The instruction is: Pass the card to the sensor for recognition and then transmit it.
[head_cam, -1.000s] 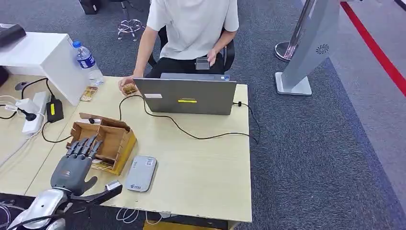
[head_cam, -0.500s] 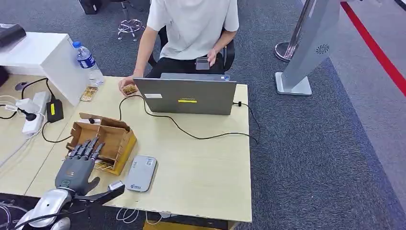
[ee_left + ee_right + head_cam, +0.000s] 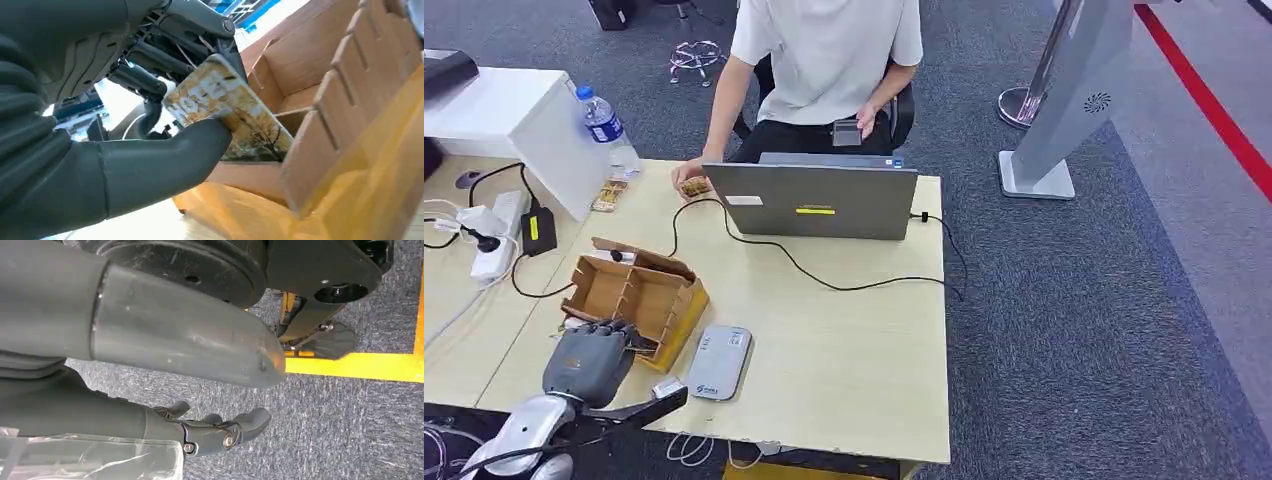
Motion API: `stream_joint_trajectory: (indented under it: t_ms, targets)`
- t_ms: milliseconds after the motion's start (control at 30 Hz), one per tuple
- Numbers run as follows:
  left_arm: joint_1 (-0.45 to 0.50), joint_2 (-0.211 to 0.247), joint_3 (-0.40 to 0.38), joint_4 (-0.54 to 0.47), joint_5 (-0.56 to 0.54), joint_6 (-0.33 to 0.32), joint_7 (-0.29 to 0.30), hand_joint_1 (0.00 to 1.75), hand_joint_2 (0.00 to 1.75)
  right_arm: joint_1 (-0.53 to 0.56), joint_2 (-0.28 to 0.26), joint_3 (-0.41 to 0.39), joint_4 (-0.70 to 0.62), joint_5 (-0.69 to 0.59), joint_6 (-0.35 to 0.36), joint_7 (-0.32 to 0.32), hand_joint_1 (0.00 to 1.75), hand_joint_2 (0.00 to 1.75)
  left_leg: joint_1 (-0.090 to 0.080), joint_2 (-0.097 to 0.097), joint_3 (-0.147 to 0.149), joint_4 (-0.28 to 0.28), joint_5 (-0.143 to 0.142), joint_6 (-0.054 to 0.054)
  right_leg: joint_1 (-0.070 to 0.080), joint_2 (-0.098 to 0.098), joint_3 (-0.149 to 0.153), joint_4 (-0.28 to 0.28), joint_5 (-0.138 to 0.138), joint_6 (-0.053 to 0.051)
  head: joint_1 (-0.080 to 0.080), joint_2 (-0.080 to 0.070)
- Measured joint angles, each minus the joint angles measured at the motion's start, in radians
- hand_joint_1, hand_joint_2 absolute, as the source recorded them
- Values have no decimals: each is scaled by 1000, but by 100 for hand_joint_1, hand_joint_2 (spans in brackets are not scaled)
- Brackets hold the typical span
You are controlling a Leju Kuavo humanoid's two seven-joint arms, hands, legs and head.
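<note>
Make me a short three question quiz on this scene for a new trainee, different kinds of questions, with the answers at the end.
1. True or false: the left robot hand pinches a card at the cardboard box.
2. What lies on the table right beside that box, on the side nearer the laptop's cable? A) a grey card reader B) a stapler C) a mug
3. Fill in: the right robot hand hangs over the ____.

Key: 1 true; 2 A, the grey card reader; 3 carpet.
</note>
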Motion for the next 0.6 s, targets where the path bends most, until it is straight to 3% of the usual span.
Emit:
stream_joint_trajectory:
  t_ms: [267,600]
  targets:
    - [9,-32,0,-16,-1,145,-43,175,175,0,0,-8,0,16,0,-4,0,0,0,0,0,0,0,0,0,0,0,0,0,0,0,0]
    - [125,-19,11,-233,-41,231,-51,175,175,1,0,-36,0,7,-8,-8,0,0,0,0,0,0,0,0,0,0,0,0,0,0,0,0]
